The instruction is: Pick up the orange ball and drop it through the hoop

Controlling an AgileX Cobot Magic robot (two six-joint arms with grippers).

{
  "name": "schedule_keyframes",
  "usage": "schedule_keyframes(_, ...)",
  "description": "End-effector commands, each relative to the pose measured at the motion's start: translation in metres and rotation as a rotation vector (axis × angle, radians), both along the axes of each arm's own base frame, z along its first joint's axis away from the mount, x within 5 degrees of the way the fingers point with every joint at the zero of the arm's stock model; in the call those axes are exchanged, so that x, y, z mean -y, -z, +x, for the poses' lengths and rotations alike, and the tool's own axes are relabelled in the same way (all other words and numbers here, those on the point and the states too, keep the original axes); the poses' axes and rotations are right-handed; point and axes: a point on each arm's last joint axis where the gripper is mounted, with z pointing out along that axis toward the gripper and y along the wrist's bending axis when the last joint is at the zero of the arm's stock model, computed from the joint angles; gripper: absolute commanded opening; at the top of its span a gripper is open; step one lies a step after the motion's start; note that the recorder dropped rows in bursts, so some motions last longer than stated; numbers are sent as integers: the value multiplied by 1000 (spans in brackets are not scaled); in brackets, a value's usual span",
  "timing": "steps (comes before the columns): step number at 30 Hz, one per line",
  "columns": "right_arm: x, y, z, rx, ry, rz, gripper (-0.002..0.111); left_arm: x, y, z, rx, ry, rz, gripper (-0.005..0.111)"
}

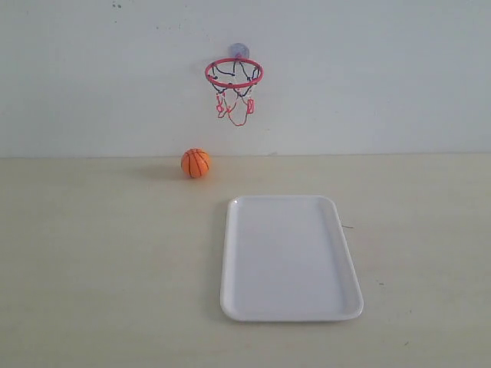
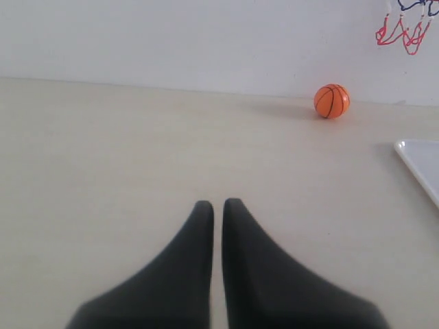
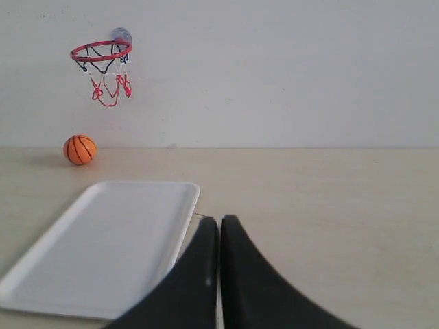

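The orange ball [image 1: 196,162] [image 2: 332,101] [image 3: 80,149] rests on the table against the back wall, below and left of the hoop. The hoop [image 1: 233,74] [image 3: 101,50], with its red ring and string net, hangs from a greyish suction cup [image 1: 238,50] on the wall; only the net's lower strings [image 2: 405,31] show in the left wrist view. Neither arm appears in the exterior view. My left gripper [image 2: 217,203] is shut and empty, far short of the ball. My right gripper [image 3: 219,219] is shut and empty high above the table, short of the tray.
A white rectangular tray [image 1: 290,257] [image 3: 103,240] lies empty on the beige table, below the hoop toward the front; its corner [image 2: 422,168] shows in the left wrist view. A plain white wall stands behind.
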Motion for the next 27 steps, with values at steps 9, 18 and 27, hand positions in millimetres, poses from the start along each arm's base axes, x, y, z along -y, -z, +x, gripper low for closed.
schedule_keyframes(9, 8, 8, 0, -71, 86, -11, 0, 0, 1, 0, 6, -4, -10, 4)
schedule_keyframes(18, 9, 18, -1, -173, 91, -80, 0, 0, 1, 0, 6, -4, -10, 4)
schedule_keyframes(27, 9, 18, -1, -177, 98, -47, 0, 0, 1, 0, 6, -4, -10, 4)
